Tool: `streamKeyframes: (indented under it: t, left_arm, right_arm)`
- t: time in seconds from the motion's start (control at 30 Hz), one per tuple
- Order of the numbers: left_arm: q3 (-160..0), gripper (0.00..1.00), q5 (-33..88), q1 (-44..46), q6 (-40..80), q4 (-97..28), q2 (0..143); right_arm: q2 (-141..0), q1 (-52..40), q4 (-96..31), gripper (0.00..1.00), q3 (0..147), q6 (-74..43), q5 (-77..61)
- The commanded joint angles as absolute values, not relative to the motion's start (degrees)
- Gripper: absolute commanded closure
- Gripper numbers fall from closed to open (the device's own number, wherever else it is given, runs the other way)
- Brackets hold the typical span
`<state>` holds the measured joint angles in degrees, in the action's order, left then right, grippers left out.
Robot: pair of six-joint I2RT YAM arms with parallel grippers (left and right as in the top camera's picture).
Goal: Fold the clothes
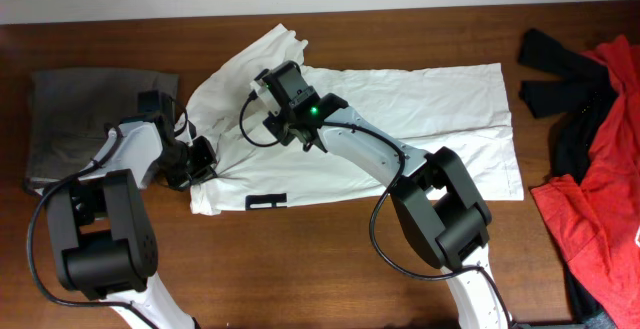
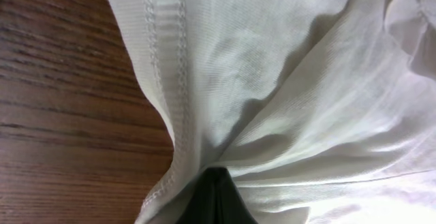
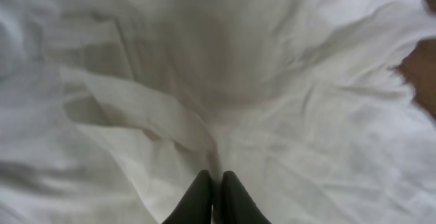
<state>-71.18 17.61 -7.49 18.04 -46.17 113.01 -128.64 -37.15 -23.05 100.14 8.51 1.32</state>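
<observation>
Left claw (image 2: 216, 190) pinched closed on white shirt (image 1: 420, 119) hem; right claw (image 3: 214, 186) slightly open at gathered shirt fold; shirt lay on bench (image 1: 300, 269).

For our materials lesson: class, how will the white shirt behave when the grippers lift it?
Probably floppy: the shirt puckers into creases toward the left gripper. Likely light, since the thin cloth bunches easily at the right gripper. It would probably sag and trail over the table rather than lift flat.
</observation>
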Motion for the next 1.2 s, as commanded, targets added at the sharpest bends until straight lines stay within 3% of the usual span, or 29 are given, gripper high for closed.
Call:
streamKeyframes:
  t: [0.0, 0.1, 0.13, 0.2, 0.27, 0.33, 0.43, 0.5, 0.63, 0.7, 0.8, 1.0, 1.17]
  left_arm:
    - [-70.3, 1.00, 16.7, -7.7, 18.6, -46.7, 113.9]
    - [-70.3, 1.00, 16.7, -7.7, 18.6, -46.7, 113.9]
    - [-70.3, 1.00, 16.7, -7.7, 18.6, -46.7, 113.9]
    - [-70.3, 1.00, 16.7, -7.7, 18.6, -46.7, 113.9]
    - [-70.3, 1.00, 16.7, -7.7, 18.6, -46.7, 113.9]
    - [-70.3, 1.00, 16.7, -7.7, 18.6, -46.6, 113.9]
    - [-70.3, 1.00, 16.7, -7.7, 18.6, -46.5, 113.9]
    - [-70.3, 1.00, 16.7, -7.7, 18.6, -46.5, 113.9]
    - [-70.3, 1.00, 16.7, -7.7, 18.6, -46.5, 113.9]
    - [-70.3, 1.00, 16.7, -7.7, 18.6, -46.5, 113.9]
    - [-70.3, 0.99, 16.7, -7.7, 18.6, -46.5, 113.9]
    - [-70.3, 0.99, 16.7, -7.7, 18.6, -46.5, 113.9]
    - [-70.3, 0.98, 16.8, -7.7, 18.6, -46.5, 113.9]
  right_arm:
    - [-128.3, -36.4, -21.6, 0.90, 101.3, 7.9, 4.9]
    - [-128.8, -35.8, -20.3, 0.88, 101.3, 7.9, 6.3]
    - [-129.1, -35.5, -20.0, 0.79, 101.3, 7.9, 6.3]
    - [-129.7, -34.9, -19.3, 0.71, 101.3, 7.9, 6.3]
    - [-130.6, -34.3, -18.6, 0.56, 101.3, 7.9, 6.3]
    - [-131.1, -33.6, -18.2, 0.30, 101.3, 7.9, 6.3]
    - [-130.9, -32.5, -17.7, 0.26, 101.5, 7.0, 7.0]
    - [-129.3, -31.6, -20.3, 0.28, 102.8, 4.0, 7.4]
    - [-123.5, -29.1, -35.9, 0.45, 108.2, -3.9, 7.4]
    - [-120.7, -27.2, -46.3, 0.72, 111.2, -4.5, 7.4]
    - [-117.7, -23.4, -60.6, 0.96, 113.7, -5.0, 6.8]
    - [-117.6, -15.0, -78.7, 0.96, 112.6, -5.0, -2.5]
    - [-118.5, -11.2, -77.3, 0.96, 104.2, -5.0, -6.9]
